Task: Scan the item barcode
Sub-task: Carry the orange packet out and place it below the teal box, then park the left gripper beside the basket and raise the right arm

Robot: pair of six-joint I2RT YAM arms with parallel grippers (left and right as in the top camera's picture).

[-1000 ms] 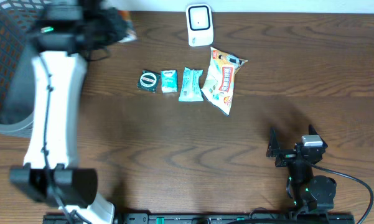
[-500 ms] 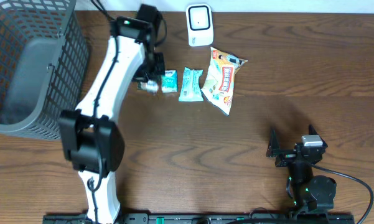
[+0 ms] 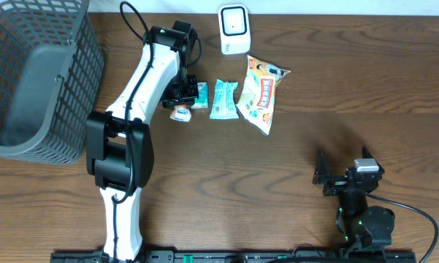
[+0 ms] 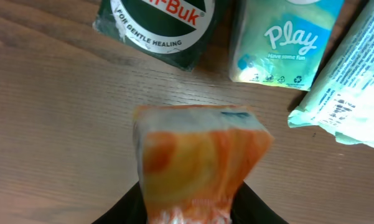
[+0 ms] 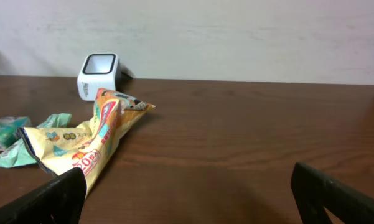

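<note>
Your left gripper [image 4: 190, 214] straddles the packet [image 4: 199, 149] (gripped or let go, cannot tell); scanner [image 3: 234, 29] well apart from it, scan judged undone; right gripper [image 5: 193, 196] agape.

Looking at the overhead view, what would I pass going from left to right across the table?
basket → orange packet → tissue pack → teal pouch → snack bag → right tool
</note>
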